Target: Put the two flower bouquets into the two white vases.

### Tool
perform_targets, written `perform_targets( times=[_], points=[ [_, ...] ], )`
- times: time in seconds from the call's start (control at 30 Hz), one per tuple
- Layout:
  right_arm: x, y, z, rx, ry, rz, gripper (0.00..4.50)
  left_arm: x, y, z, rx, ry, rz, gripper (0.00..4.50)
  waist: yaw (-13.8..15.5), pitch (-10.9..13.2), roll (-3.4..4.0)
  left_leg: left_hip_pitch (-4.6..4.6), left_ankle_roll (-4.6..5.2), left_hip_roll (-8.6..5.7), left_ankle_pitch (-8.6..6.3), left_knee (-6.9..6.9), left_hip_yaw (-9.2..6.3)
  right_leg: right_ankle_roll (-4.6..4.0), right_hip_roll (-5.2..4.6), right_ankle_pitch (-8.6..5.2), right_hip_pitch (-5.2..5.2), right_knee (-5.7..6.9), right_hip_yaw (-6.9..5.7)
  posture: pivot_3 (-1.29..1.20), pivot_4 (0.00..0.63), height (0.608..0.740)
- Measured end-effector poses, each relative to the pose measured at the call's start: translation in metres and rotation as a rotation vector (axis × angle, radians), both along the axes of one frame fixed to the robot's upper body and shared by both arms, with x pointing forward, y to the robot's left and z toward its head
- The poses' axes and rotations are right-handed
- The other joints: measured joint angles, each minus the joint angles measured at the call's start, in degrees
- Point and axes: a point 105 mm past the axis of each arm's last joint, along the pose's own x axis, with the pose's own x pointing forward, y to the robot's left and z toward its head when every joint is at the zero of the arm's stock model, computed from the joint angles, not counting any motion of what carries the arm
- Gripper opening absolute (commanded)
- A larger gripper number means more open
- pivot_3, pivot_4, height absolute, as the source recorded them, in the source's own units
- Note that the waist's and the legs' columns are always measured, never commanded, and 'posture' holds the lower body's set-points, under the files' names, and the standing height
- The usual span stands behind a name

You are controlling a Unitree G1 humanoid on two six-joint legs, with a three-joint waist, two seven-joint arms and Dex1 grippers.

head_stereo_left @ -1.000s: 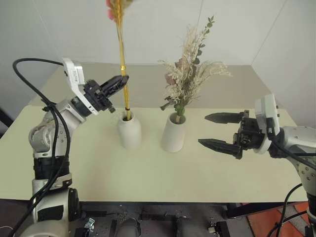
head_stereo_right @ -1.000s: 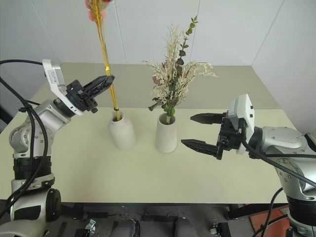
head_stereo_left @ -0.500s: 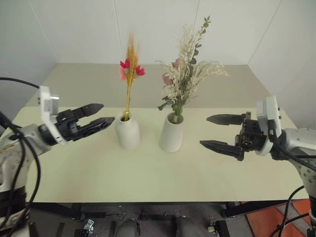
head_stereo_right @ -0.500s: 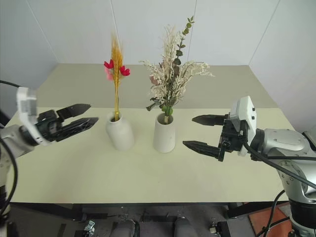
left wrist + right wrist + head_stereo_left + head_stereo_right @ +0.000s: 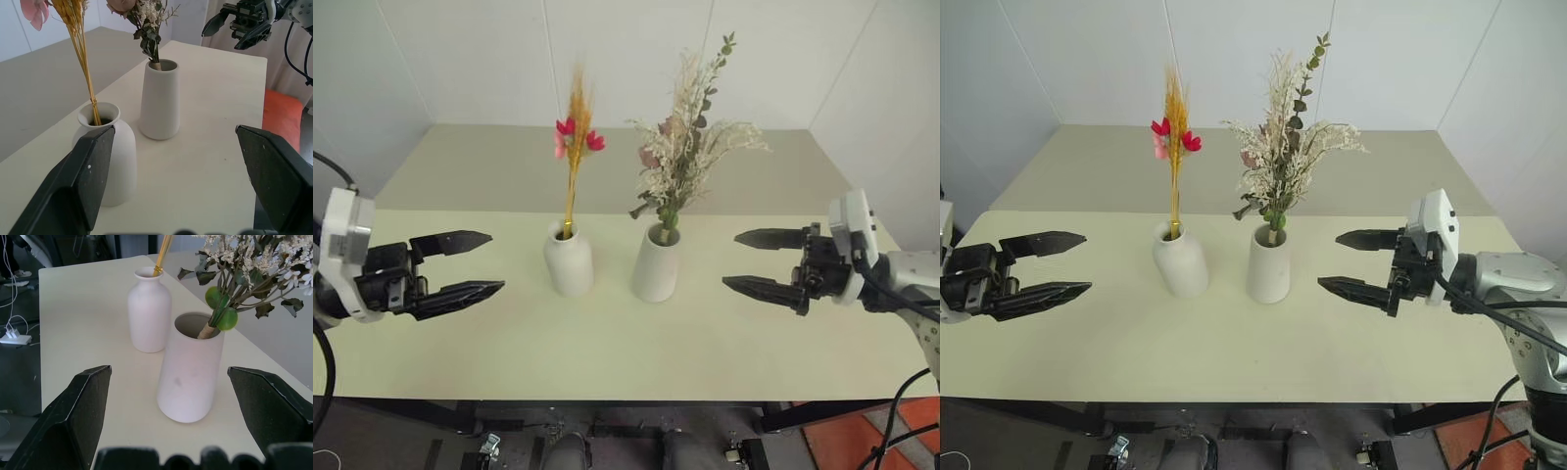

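Over cream table (image 5: pixel 607 343), left hand (image 5: pixel 460 264) and right hand (image 5: pixel 759 261) point inward, open.

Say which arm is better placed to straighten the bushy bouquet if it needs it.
Right, probably. The open right gripper hangs beside the tapered vase that holds the bushy bouquet. The open left gripper has the bottle vase in between.

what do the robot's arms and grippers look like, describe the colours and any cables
Both arms are silver-grey metal with rounded joint housings. Each ends in a white block at the wrist and a black mechanism carrying two long, tapered matte-black fingers: the left gripper and the right gripper. Black cables loop beside the right arm and run down past the table edge.
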Motion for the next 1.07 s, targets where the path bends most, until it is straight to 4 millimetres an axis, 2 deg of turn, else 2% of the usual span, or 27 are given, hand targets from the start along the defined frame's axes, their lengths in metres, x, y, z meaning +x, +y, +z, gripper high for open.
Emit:
perform_targets(
  times=[0.63, 0.77, 1.07],
  points=[
    [0.005, -0.010, -0.002, -0.018, 0.007, -0.036, 4.50, -0.003, -0.010, -0.001, -0.010, -0.023, -0.021, 4.28, 0.13, 0.00, 0.00, 0.00, 0.00, 0.00, 0.00, 0.00, 0.01, 0.00, 0.01, 0.00, 0.00, 0.00, 0.01, 0.00, 0.150, 0.740],
    [0.010, -0.016, -0.004, -0.020, 0.014, -0.060, 4.50, -0.003, -0.010, 0.005, 0.008, -0.040, -0.042, 4.28, 0.18, 0.00, 0.00, 0.00, 0.00, 0.01, 0.00, 0.00, 0.01, 0.00, 0.02, 0.00, 0.00, 0.00, 0.00, 0.00, 0.150, 0.740],
    [0.012, -0.014, 0.000, -0.034, 0.002, -0.036, 4.50, 0.000, -0.013, 0.004, -0.001, -0.041, -0.028, 4.28, 0.11, 0.00, 0.01, 0.00, 0.00, 0.02, 0.00, 0.00, 0.02, 0.00, 0.01, 0.00, 0.00, 0.00, 0.02, 0.00, 0.150, 0.740]
  ],
)
